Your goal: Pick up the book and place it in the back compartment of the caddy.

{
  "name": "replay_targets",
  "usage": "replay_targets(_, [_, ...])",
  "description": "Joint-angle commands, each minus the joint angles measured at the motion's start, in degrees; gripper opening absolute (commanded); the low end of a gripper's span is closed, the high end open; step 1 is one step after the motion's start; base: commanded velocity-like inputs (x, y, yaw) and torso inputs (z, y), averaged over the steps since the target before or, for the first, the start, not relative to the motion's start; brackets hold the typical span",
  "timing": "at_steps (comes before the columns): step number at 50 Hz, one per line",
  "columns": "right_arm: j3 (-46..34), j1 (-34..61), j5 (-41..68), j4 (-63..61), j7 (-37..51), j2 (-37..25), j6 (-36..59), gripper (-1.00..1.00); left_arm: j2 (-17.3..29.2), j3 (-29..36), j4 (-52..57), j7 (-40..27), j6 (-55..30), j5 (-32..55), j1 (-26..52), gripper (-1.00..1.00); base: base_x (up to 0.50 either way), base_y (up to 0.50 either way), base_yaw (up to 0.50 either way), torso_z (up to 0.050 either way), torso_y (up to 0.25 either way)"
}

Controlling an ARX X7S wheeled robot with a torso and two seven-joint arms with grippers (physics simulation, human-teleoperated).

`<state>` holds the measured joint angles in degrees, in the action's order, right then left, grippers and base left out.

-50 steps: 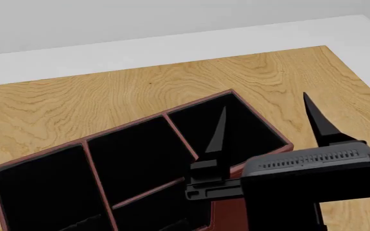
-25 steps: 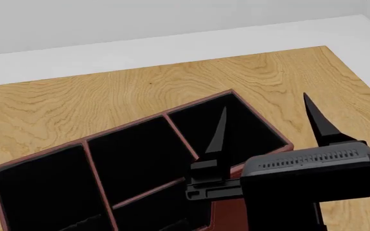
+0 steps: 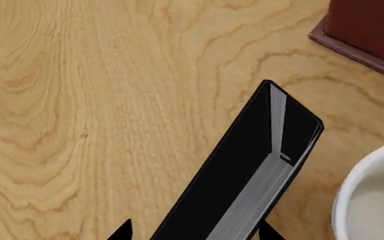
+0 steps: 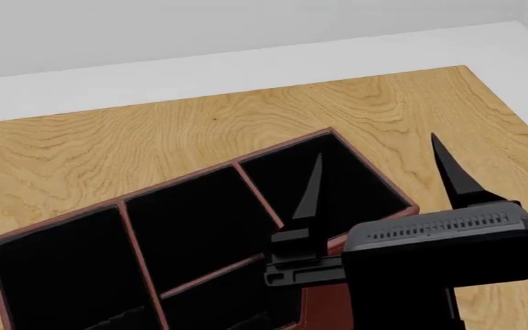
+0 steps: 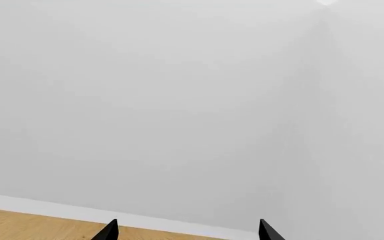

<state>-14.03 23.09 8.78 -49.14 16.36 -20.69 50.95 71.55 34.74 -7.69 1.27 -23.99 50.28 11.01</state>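
The book (image 3: 245, 160), thin and dark with a grey-white page edge, shows only in the left wrist view, on the wooden table. My left gripper (image 3: 193, 231) is open, with the book's near end between its two fingertips. The left fingertip stands apart from the cover and the right one is close to the page edge. A corner of the red-brown caddy (image 3: 372, 35) lies beyond the book's far end. In the head view the caddy (image 4: 282, 146) shows black cells and thin dividers. My right gripper (image 4: 377, 146) is open and empty above the caddy's right end. The book is out of the head view.
A white mug with a yellow inside (image 3: 372, 200) stands close beside the book. The wooden table (image 4: 154, 137) reaches a white floor and wall behind. The right wrist view shows my right gripper (image 5: 186, 230) against a pale wall and a strip of table.
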Motion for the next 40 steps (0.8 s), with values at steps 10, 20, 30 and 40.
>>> replay_targets(10, [-0.6, 0.6, 0.3, -0.5, 0.1, 0.1, 0.3, 1.00, 1.6, -24.1, 8.7, -6.0, -1.7, -22.5, -7.0, -1.00, 0.01, 0.00, -0.02, 0.000, 0.000])
replay_targets(20, [-0.4, 0.5, 0.6, -0.8, 0.2, -0.1, 0.0, 1.00, 7.7, -31.2, 14.4, -8.7, -1.9, -17.2, -12.0, -1.00, 0.00, 0.00, 0.00, 0.000, 0.000])
replay_targets(30, [-0.2, 0.4, 0.9, -1.0, 0.2, -0.2, -0.3, 1.00, 11.3, -36.3, 17.2, -9.7, -2.6, -15.2, -14.1, -1.00, 0.00, 0.00, 0.00, 0.000, 0.000])
replay_targets(40, [0.5, 0.2, 1.4, -1.9, 0.4, -0.3, 0.1, 1.00, 10.4, -35.5, 20.2, -10.2, -3.1, -16.5, -6.9, -1.00, 0.00, 0.00, 0.00, 0.000, 0.000])
